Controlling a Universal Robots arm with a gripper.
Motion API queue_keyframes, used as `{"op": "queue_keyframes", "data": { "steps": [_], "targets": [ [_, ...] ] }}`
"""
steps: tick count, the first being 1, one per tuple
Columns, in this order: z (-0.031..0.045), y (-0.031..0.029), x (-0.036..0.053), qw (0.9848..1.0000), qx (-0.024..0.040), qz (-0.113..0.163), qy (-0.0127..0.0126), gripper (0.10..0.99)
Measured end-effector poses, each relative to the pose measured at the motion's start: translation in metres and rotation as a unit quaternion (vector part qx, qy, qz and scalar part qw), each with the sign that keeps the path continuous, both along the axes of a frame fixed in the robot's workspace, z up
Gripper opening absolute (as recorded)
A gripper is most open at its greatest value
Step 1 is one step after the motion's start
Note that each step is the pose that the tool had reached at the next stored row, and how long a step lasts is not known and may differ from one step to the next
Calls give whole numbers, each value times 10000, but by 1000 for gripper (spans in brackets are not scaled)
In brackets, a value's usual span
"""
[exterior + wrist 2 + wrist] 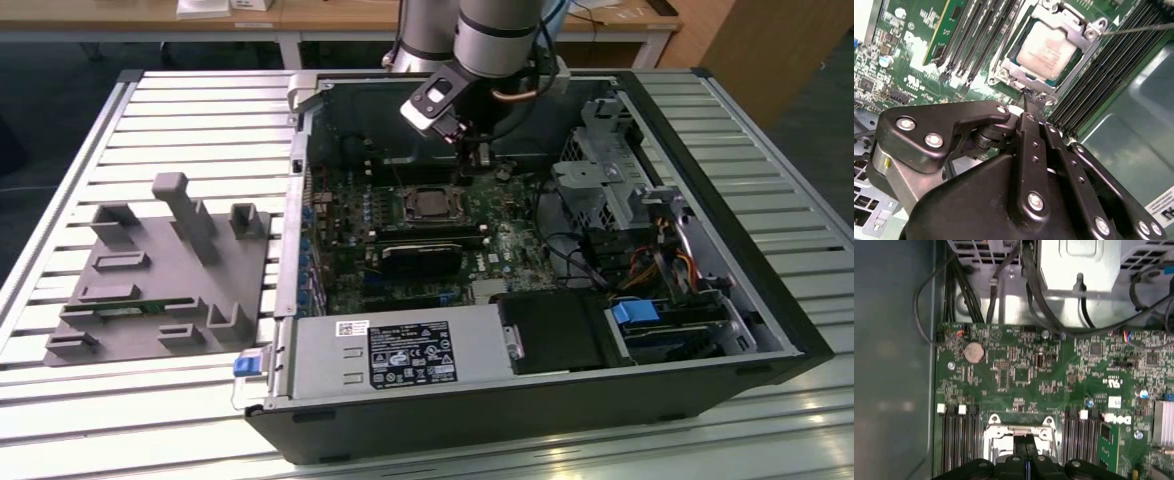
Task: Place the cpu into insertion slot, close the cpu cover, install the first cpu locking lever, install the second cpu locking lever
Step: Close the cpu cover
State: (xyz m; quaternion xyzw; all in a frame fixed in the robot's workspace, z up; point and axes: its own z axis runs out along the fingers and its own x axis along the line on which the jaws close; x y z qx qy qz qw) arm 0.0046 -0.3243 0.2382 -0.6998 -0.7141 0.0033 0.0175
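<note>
Opened computer case (787, 330) on a slatted table (174, 110)
Its green motherboard (514, 250) lies exposed, a silver power supply (400, 355) along the near edge; a grey moulded fixture (160, 270) sits beside the case, at the exterior view's left; a coin battery (974, 352) sits on the board

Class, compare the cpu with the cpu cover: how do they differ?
The cpu is a solid dull-silver square; the cpu cover is an open frame with a window. The cpu lies inside that window; the cpu cover rings it. Both are silvery, square and lie flat.
</note>
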Motion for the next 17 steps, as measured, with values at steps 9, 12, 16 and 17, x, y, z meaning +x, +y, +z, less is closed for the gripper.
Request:
{"op": "queue_keyframes", "data": {
  "steps": [9, 12, 16, 17],
  "targets": [
    [-31, -6, -183, 10000, 0, 1, -8, 102],
    [-51, -9, -253, 10000, 0, 1, -44, 102],
    [-85, -10, -340, 9999, 1, 1, -115, 102],
    [-94, -10, -350, 9999, 2, 1, -118, 102]
  ]
}}
